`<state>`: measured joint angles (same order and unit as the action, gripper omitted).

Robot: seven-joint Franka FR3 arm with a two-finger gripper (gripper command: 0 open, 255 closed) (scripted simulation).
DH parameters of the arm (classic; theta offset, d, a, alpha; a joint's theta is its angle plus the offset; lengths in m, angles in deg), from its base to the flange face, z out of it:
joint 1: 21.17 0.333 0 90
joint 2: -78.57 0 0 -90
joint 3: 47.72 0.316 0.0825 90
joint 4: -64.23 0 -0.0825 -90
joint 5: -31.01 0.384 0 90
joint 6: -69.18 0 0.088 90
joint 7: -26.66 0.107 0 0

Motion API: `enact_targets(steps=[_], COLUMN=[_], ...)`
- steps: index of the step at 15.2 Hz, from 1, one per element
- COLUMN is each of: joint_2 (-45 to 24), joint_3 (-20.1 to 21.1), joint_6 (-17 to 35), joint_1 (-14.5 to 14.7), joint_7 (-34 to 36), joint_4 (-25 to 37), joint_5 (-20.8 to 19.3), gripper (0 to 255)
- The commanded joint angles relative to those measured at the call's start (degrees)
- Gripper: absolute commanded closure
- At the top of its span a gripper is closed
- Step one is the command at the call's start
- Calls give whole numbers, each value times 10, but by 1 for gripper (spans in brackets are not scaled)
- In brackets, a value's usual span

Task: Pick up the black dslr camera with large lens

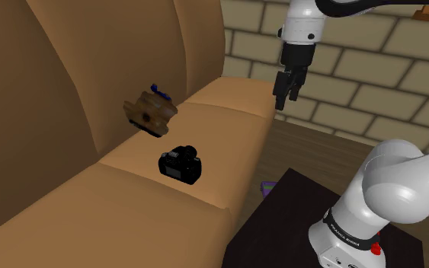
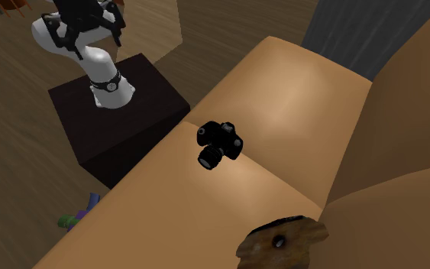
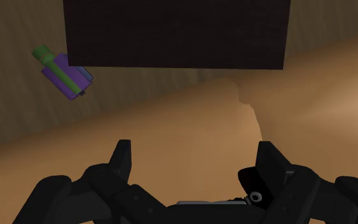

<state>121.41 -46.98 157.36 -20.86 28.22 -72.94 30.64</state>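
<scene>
One step in hand: the approach, nothing grasped yet. The gripper (image 1: 285, 95) hangs high near the sofa's front edge, fingers spread apart, empty. The black camera (image 1: 180, 164) sits on the tan sofa seat (image 1: 129, 217) by the seam between two cushions, well apart from the gripper. Next move, I judge: travel across and down, line the jaws over the body rather than the lens, then close. A brown lumpy object (image 1: 152, 113) leans on the backrest near the camera. A purple-green item (image 3: 63, 73) lies on the wood floor (image 1: 312, 141) by the dark stand (image 1: 281, 221). Brick wall (image 1: 357, 84) behind.
</scene>
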Motion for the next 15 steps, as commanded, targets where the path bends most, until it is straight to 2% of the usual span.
enact_targets(steps=[1, 8, 15], joint_2=[0, -115, -257], joint_3=[0, 56, 95], joint_6=[0, 91, 185], joint_1=[0, -13, -25], joint_7=[0, 160, 304], joint_4=[0, 3, 43], joint_5=[0, 73, 124], gripper=[0, 0, 0])
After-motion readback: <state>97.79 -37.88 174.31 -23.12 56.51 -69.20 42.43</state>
